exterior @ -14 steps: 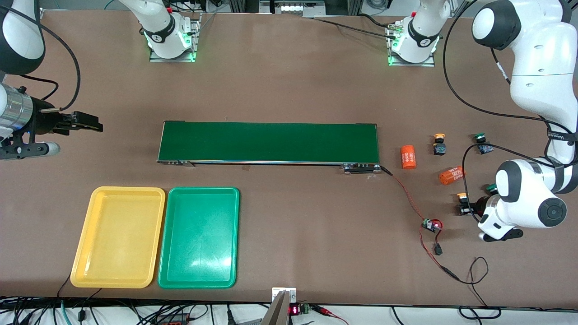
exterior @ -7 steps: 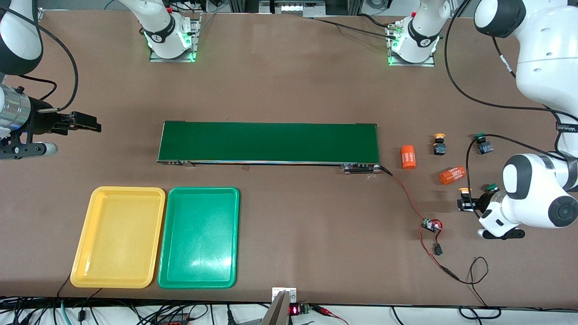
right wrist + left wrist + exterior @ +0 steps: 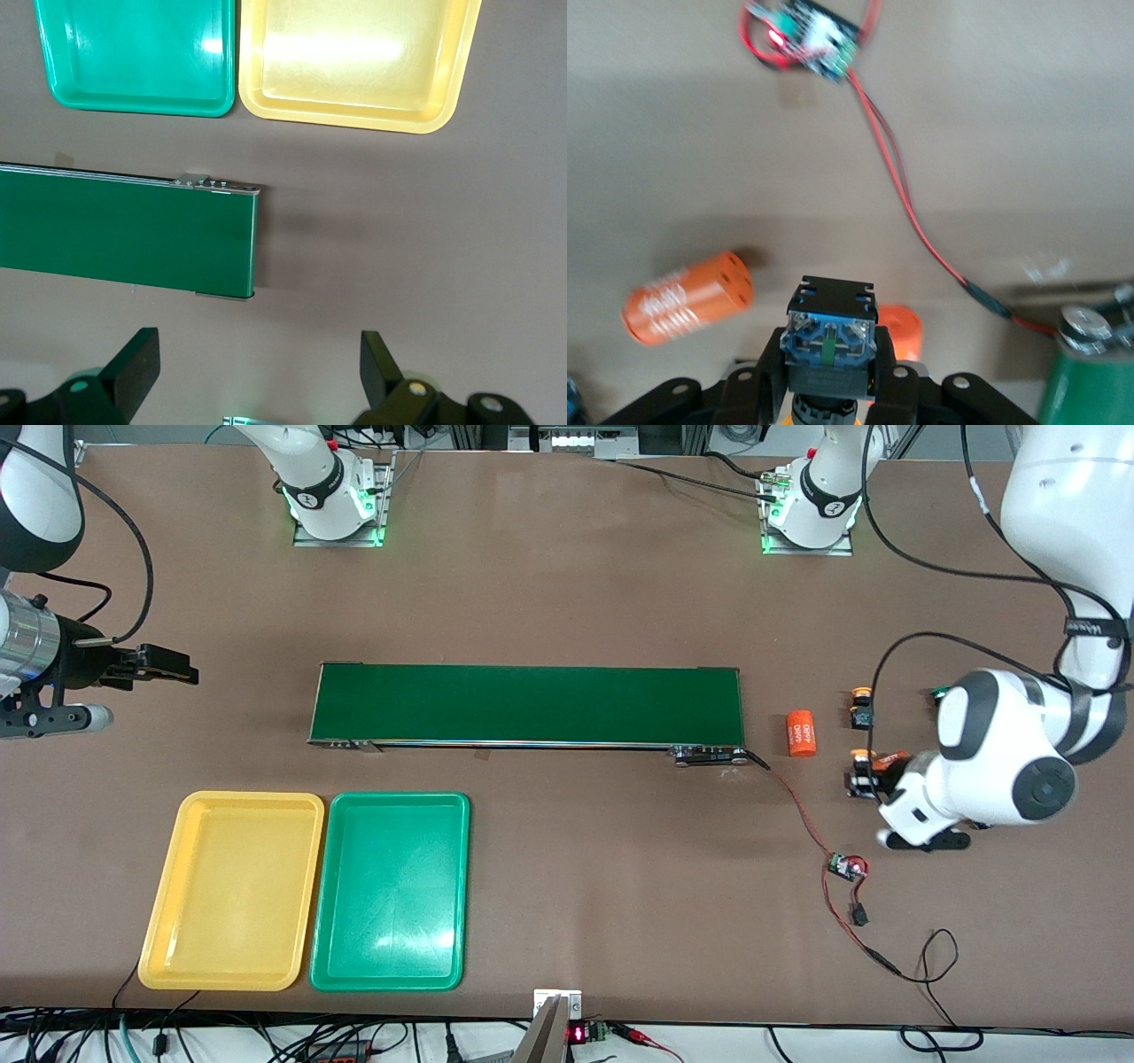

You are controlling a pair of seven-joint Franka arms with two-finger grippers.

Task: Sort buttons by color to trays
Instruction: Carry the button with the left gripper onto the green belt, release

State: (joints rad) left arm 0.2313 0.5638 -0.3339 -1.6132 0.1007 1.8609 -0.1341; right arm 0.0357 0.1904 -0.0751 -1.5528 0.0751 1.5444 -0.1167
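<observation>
Left gripper [image 3: 861,782] is clamped on a yellow-capped button [image 3: 830,332], up over the orange cylinders; the yellow tray [image 3: 232,890] sits way off toward the right arm's end. Right gripper [image 3: 168,666] waits, spread wide.

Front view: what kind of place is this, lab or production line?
Most likely a robotics lab bench, not a line: two arm bases bolted to a brown table, a short conveyor with a bare wired board, and loose cables along the table edge.

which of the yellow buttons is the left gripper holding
The yellow button nearer the front camera, clamped in the left gripper beside an orange cylinder. The other yellow button stands free on the table, beside the other cylinder.
</observation>
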